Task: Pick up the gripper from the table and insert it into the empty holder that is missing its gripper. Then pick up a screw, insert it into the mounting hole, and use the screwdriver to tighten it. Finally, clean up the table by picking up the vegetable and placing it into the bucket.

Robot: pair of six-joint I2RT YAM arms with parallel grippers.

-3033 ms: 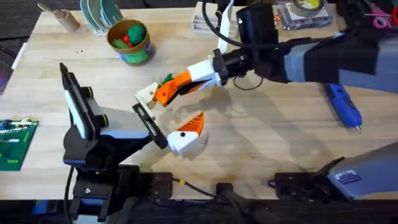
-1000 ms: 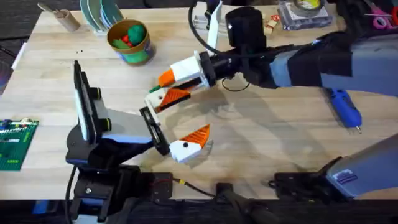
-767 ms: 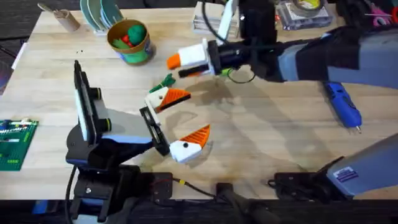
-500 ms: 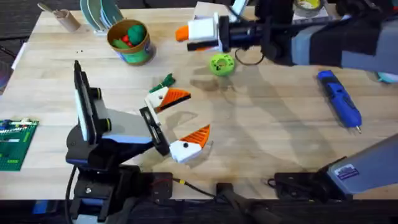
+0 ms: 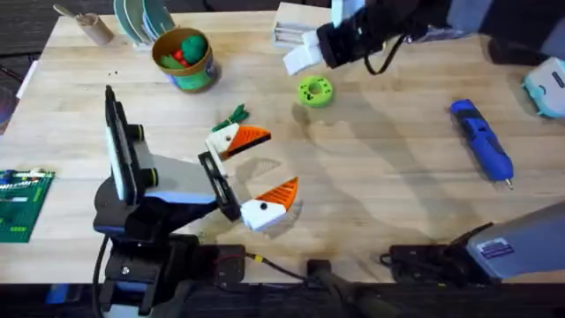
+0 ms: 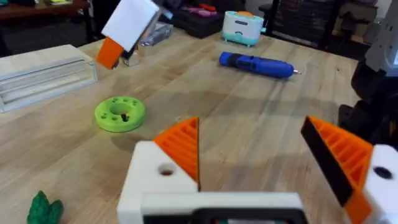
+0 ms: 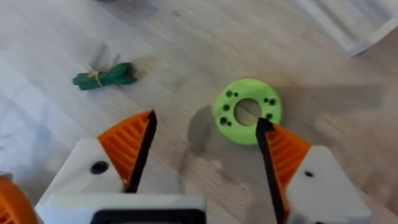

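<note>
**Right tool lifts away over the green disc**

The right tool hangs with its fingers spread and empty above the lime disc, likely to fetch a screw. The left tool rests low on the bench, spread wide, both orange pads in place, held steady for fixing. The vegetable lies at its 12 o'clock, waiting for the bucket. The screwdriver lies at 3 o'clock.

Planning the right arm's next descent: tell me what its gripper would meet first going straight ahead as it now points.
Probably the lime-green disc, just ahead of the open right gripper, though depth is unclear.
</note>
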